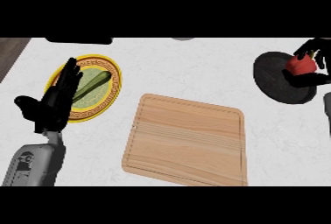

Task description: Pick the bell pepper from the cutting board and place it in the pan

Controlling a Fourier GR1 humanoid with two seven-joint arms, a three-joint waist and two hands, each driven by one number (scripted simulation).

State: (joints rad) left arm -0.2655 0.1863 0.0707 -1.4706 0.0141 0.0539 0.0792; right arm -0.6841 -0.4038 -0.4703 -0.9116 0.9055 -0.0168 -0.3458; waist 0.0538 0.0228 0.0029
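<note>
Right robot hand (pixel 310 65) clasps one bell pepper (pixel 300 65) over one pan (pixel 275 78).

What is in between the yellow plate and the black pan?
In the head view, the wooden cutting board lies between the yellow plate and the pan, with nothing on it.

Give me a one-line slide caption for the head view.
Right hand holds the red bell pepper over the round black pan; the wooden cutting board sits bare.

Bright, even light (soft shadows only), no glare.
</note>
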